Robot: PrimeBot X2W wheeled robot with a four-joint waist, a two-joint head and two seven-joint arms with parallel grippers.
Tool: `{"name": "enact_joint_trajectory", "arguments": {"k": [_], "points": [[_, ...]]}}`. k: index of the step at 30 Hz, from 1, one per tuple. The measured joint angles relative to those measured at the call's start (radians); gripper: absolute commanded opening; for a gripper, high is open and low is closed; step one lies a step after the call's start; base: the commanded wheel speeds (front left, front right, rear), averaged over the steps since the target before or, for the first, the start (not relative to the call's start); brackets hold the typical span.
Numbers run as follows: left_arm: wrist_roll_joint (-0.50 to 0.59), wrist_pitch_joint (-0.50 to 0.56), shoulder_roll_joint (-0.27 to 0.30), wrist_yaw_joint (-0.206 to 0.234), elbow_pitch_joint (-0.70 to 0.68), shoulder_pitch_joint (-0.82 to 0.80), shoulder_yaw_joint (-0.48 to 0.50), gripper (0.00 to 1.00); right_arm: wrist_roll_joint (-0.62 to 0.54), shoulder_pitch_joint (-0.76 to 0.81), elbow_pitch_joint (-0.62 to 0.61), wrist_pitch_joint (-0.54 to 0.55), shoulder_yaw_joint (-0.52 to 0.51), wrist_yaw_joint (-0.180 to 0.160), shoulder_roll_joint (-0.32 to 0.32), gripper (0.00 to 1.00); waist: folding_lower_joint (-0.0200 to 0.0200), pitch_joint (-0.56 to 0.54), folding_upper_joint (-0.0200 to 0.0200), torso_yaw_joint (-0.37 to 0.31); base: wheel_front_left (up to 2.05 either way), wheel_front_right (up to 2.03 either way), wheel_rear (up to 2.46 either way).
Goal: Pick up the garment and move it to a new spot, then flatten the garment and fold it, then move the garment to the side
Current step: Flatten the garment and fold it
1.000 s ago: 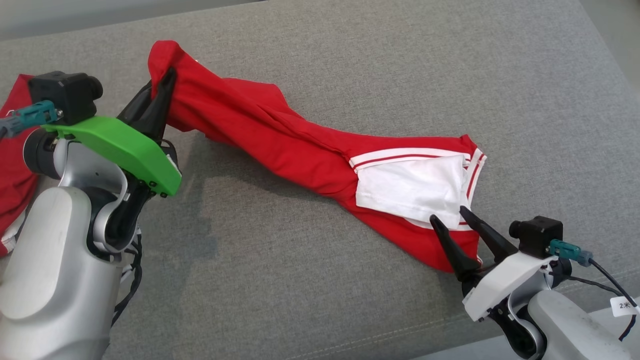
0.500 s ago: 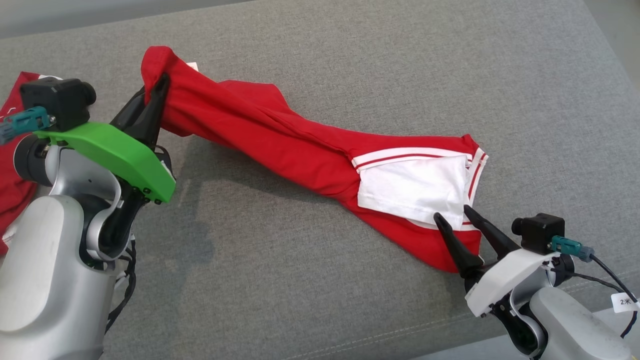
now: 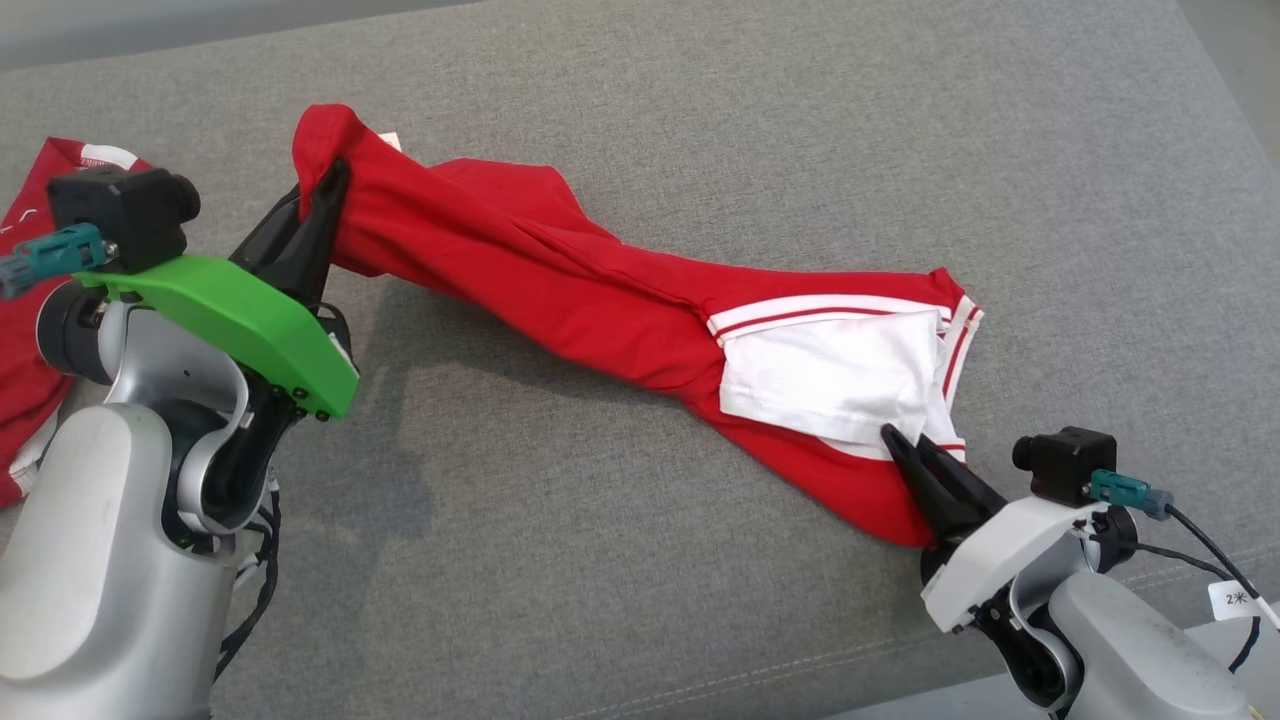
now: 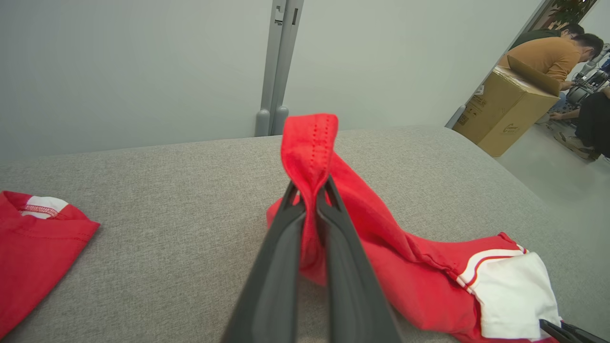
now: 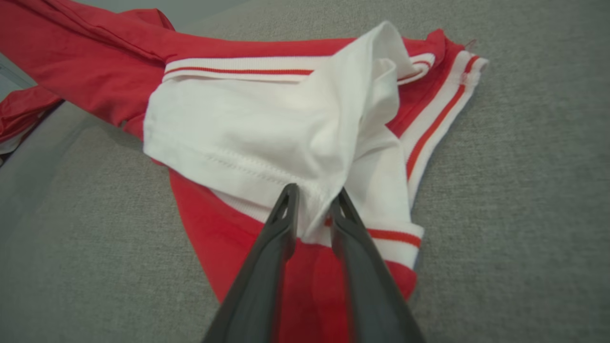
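A red garment (image 3: 560, 280) with a white panel and red-striped white trim lies twisted across the grey cushion (image 3: 700, 120). My left gripper (image 3: 333, 178) is shut on its red end and holds that end raised above the cushion; in the left wrist view the cloth (image 4: 381, 238) bunches up between the left gripper's (image 4: 310, 190) dark fingers. At the other end my right gripper (image 3: 908, 442) pinches the white hem near the striped trim. In the right wrist view the white fabric (image 5: 248, 128) is caught between the right gripper's (image 5: 314, 196) nearly closed fingers.
A second red piece of clothing (image 3: 20, 330) lies at the cushion's left edge, behind my left arm. Beyond the cushion stand a pale wall and a grey post (image 4: 279, 62). To the far right a cardboard box (image 4: 505, 114) and people (image 4: 548, 52) occupy the floor.
My right gripper's fingers were spread around the white hem and have closed onto it. The left gripper keeps its hold on the raised red end, barely shifted.
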Motion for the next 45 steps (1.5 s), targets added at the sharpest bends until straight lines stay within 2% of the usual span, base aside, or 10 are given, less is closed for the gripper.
{"name": "enact_joint_trajectory", "arguments": {"k": [2,9,15,18,26,32,38,42,44,45], "points": [[0.0,0.005,0.0,0.009,-0.006,0.001,0.001,0.0,0.006,-0.006,-0.005,0.0,0.002,0.008,0.009,0.0,0.0,0.0,0.0,0.003,0.0,0.0,0.0],[-0.007,0.018,0.006,0.017,-0.014,-0.001,0.024,0.0,0.082,-0.14,-0.135,-0.001,-0.074,0.017,0.004,0.0,0.0,0.003,0.0,0.007,0.0,0.0,0.0],[-0.028,0.058,-0.017,0.017,0.019,-0.123,-0.008,0.0,0.152,-0.399,-0.22,0.078,-0.183,0.022,-0.097,0.0,0.0,0.021,0.0,0.019,0.0,0.0,0.0],[-0.025,0.057,-0.035,0.017,0.026,-0.193,-0.009,0.0,0.197,-0.484,-0.236,0.113,-0.218,0.022,-0.1,0.0,0.0,0.03,0.0,0.028,0.0,0.0,0.0],[0.008,-0.08,-0.086,-0.023,0.05,-0.375,0.001,0.0,0.2,-0.761,-0.293,0.125,-0.301,0.017,-0.107,0.0,0.0,0.069,0.0,0.072,0.0,0.0,0.0],[0.014,-0.191,-0.091,-0.073,0.094,-0.219,-0.011,0.0,0.243,-0.546,-0.297,0.103,-0.23,0.026,-0.071,0.0,0.0,0.06,0.0,0.087,0.0,0.0,0.0],[-0.03,-0.299,-0.141,-0.074,0.123,0.018,-0.022,0.0,0.339,-0.151,-0.264,0.095,-0.212,0.026,-0.043,0.0,0.0,0.031,0.0,0.091,0.0,0.0,0.0],[-0.039,-0.362,-0.147,-0.078,0.144,0.129,-0.009,0.0,0.388,0.011,-0.256,0.073,-0.217,0.015,-0.022,0.0,0.0,0.021,0.0,0.085,0.0,0.0,0.0],[-0.039,-0.396,-0.148,-0.082,0.161,0.172,-0.012,0.17,0.389,0.067,-0.251,0.062,-0.225,0.008,-0.025,0.0,0.0,0.018,0.0,0.081,0.0,0.0,0.0],[-0.039,-0.406,-0.148,-0.082,0.17,0.191,-0.015,0.19,0.391,0.09,-0.25,0.059,-0.228,0.006,-0.028,0.0,0.0,0.017,0.0,0.079,0.0,0.0,0.0]]}}
